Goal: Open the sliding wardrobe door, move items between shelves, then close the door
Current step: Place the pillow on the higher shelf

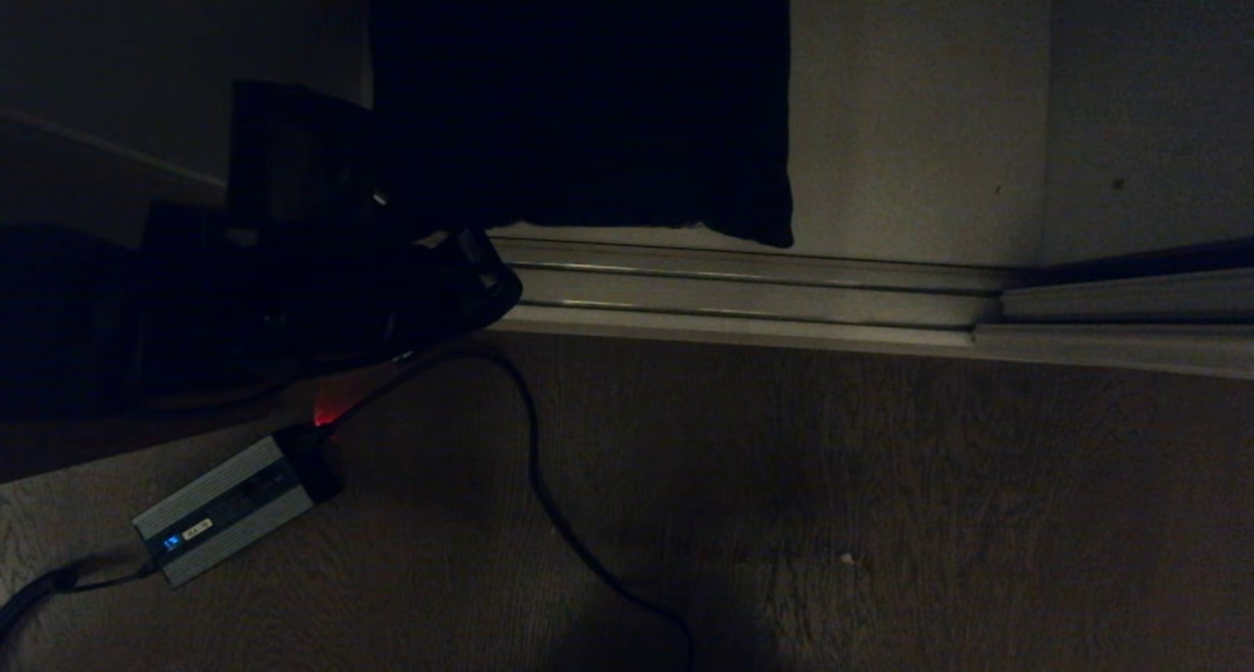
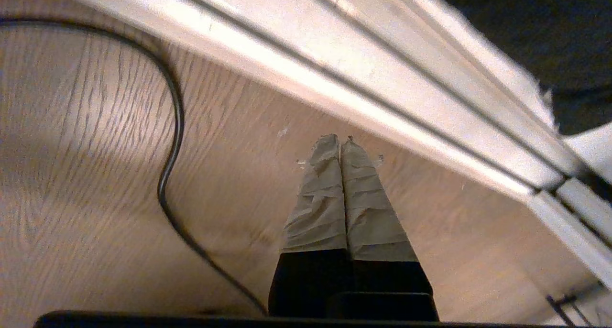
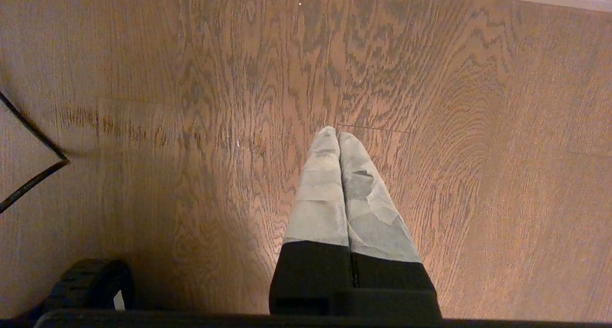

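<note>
One black cushion [image 1: 588, 104], two rail grooves [image 1: 745, 290], one cable [image 1: 534, 456].

My left gripper [image 2: 340, 144] hangs pinched together over bare wood floor [image 1: 882, 515]. The raised door track [image 1: 745, 295] bars the way at twelve o'clock, the black cable [image 1: 534, 456] loops at nine, and three o'clock is barred by the track too.
</note>
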You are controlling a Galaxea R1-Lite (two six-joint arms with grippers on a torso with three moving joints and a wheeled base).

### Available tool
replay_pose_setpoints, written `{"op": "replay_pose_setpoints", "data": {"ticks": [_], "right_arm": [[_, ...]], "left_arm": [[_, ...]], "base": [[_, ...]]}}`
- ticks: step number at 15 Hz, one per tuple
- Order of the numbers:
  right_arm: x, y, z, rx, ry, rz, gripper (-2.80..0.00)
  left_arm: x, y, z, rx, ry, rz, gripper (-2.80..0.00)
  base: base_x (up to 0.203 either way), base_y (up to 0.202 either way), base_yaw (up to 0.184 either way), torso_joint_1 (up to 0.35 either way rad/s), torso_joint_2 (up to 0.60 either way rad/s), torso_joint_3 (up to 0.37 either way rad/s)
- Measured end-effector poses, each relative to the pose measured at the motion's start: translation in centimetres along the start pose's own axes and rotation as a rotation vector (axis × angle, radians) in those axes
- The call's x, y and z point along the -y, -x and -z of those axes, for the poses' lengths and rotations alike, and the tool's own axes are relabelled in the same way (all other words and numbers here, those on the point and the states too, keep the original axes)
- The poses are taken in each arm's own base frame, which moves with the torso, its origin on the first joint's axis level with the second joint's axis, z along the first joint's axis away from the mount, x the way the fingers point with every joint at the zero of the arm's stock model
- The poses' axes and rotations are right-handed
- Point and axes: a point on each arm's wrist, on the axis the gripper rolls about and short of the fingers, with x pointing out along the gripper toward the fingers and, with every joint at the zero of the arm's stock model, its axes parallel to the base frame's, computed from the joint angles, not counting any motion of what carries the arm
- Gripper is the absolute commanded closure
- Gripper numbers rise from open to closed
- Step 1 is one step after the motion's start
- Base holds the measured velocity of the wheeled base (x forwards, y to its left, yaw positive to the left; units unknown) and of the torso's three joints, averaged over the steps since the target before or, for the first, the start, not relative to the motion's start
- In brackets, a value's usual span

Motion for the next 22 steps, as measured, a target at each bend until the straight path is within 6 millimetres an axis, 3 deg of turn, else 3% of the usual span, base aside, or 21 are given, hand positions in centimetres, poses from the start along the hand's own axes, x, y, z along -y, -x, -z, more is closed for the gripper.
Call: {"op": "replay_pose_setpoints", "data": {"ticks": [6, 12, 22], "right_arm": [[0.0, 0.0, 0.0, 0.0, 0.0, 0.0, 0.0], [0.0, 0.0, 0.0, 0.0, 0.0, -0.001, 0.0], [0.0, 0.0, 0.0, 0.0, 0.0, 0.0, 0.0]], "left_arm": [[0.5, -1.4, -0.5, 0.047, 0.003, -0.024, -2.8], [0.9, -3.4, -1.2, 0.227, -0.024, -0.083, -2.8], [3.1, -7.2, -3.0, 0.258, 0.077, 0.024, -2.8]], "base": [[0.0, 0.0, 0.0, 0.0, 0.0, 0.0], [0.0, 0.0, 0.0, 0.0, 0.0, 0.0], [0.0, 0.0, 0.0, 0.0, 0.0, 0.0]]}}
